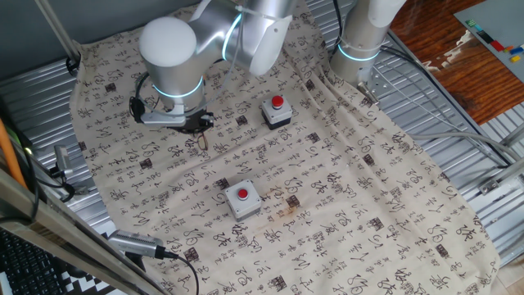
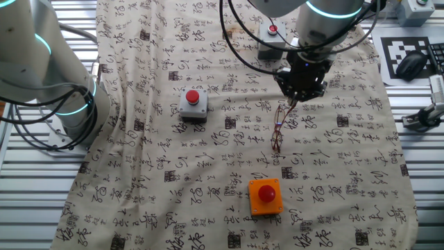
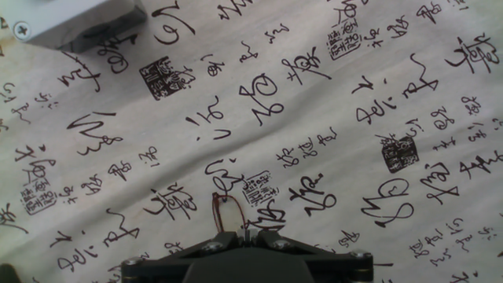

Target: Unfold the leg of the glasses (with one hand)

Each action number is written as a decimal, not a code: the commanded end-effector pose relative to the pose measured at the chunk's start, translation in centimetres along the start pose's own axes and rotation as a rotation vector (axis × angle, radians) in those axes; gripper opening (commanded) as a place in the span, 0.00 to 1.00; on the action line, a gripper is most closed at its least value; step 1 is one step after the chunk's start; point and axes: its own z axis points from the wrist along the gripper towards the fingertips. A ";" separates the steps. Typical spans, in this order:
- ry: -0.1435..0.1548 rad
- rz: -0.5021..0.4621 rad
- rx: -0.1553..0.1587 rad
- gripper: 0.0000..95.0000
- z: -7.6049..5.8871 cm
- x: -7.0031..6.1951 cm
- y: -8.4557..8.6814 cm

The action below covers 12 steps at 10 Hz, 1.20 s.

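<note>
The glasses (image 2: pixel 279 132) are thin dark reddish-brown wire frames, stretched from my fingertips down toward the printed cloth. In one fixed view they show as a small dark loop (image 1: pixel 202 141) just under the hand. In the hand view one reddish lens rim (image 3: pixel 228 209) shows right ahead of the fingertips. My gripper (image 2: pixel 293 101) points down over the cloth, its jaws pressed together on a thin part of the glasses, apparently a leg. It also shows in both fixed views (image 1: pixel 199 129) and in the hand view (image 3: pixel 247 233). I cannot tell whether the frame touches the cloth.
Two grey boxes with red buttons (image 1: pixel 277 112) (image 1: pixel 242 199) stand on the cloth (image 1: pixel 344 205); one shows left of the glasses (image 2: pixel 193 104). An orange button box (image 2: pixel 266 196) sits in front. A second arm (image 2: pixel 41 69) stands at the cloth's edge. A grey box corner (image 3: pixel 86 23) is ahead.
</note>
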 end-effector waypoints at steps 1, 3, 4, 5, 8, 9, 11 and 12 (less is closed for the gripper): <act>0.003 -0.012 -0.003 0.00 -0.1 0.1 0.0; 0.005 -0.015 -0.018 0.00 -0.1 0.3 -0.1; 0.008 -0.017 -0.025 0.00 -0.1 0.4 -0.1; 0.007 -0.022 -0.030 0.00 -0.1 0.4 -0.1; 0.004 -0.027 -0.033 0.00 0.0 0.5 0.0; 0.003 -0.028 -0.033 0.00 0.0 0.5 0.0; 0.001 -0.026 -0.034 0.00 0.0 0.5 0.0; -0.001 -0.022 -0.033 0.00 0.0 0.3 0.0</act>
